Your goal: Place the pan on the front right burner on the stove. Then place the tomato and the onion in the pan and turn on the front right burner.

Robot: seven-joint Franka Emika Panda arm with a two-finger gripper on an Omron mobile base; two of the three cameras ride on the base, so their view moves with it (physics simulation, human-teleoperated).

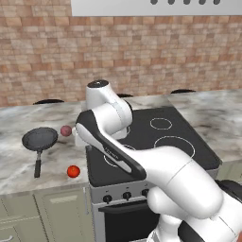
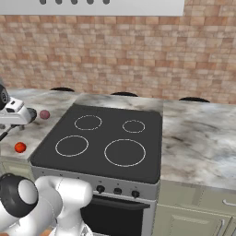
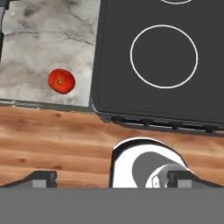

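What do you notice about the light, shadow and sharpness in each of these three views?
Left base view: even, soft light; the pan and tomato cast almost no shadow on the counter. Right base view: the stove top is flat black with no glare, its circles crisp. Hand view: the tomato carries a small highlight; the picture is sharp throughout, with no blur.

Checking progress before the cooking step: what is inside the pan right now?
Nothing: the pan sits empty on the counter. The onion lies beside it and the tomato nearer the counter's front edge.
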